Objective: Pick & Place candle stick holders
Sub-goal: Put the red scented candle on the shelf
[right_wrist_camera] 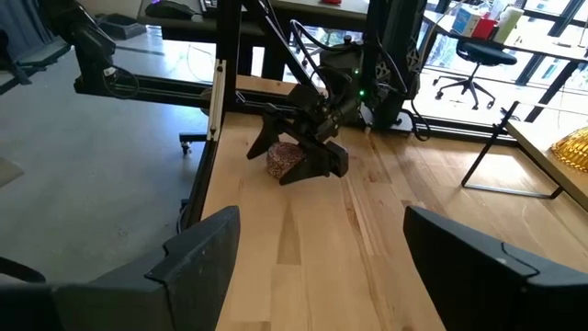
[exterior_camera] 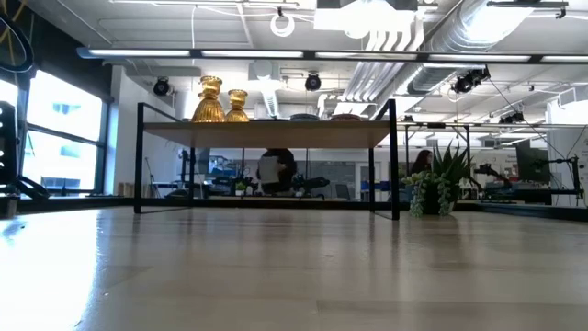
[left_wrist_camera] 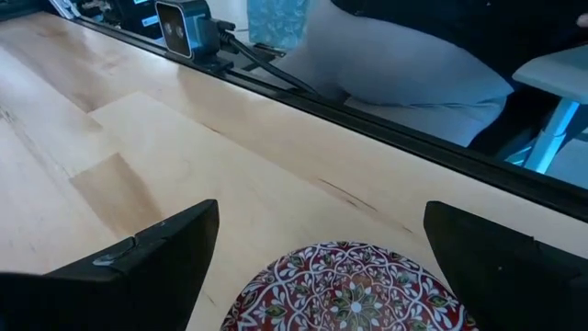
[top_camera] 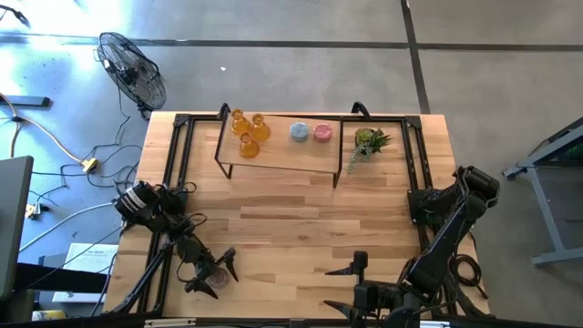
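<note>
Left gripper (top_camera: 211, 274) low at near table (top_camera: 301, 219) edge, jaws wide around mauve holder (left_wrist_camera: 354, 290), not clamped. 5 other holders (top_camera: 248, 132) on shelf (top_camera: 278, 157). Right gripper (top_camera: 351, 290) open, empty, at the near edge.

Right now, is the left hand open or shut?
Open: the left hand has its fingers spread either side of the patterned round holder.
</note>
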`<action>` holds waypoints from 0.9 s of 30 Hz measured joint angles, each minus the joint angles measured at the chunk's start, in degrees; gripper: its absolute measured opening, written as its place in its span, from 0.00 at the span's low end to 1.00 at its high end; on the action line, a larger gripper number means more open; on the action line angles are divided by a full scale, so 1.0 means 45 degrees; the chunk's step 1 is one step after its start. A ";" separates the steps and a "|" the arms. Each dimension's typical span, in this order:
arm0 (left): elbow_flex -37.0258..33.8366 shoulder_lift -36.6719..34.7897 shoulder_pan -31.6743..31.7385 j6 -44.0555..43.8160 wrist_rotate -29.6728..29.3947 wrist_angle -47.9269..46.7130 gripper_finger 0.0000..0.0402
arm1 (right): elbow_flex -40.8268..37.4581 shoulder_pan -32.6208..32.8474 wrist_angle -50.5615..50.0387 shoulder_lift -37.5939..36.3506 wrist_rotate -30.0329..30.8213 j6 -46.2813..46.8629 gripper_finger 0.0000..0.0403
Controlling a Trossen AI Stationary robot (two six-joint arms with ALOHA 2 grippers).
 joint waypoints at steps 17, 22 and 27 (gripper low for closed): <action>0.0000 -0.0024 -0.0005 -0.0975 0.0340 -0.1284 0.94 | -0.0002 0.0000 -0.0005 0.0000 -0.0063 0.0000 0.75; 0.0000 -0.0019 -0.0005 -0.0970 0.0335 -0.1286 0.94 | -0.0002 -0.0032 -0.0005 0.0000 -0.0063 0.0000 0.75; -0.0005 -0.0017 -0.0005 -0.0970 0.0335 -0.1281 0.94 | -0.0002 -0.0125 -0.0010 0.0000 -0.0139 0.0000 0.75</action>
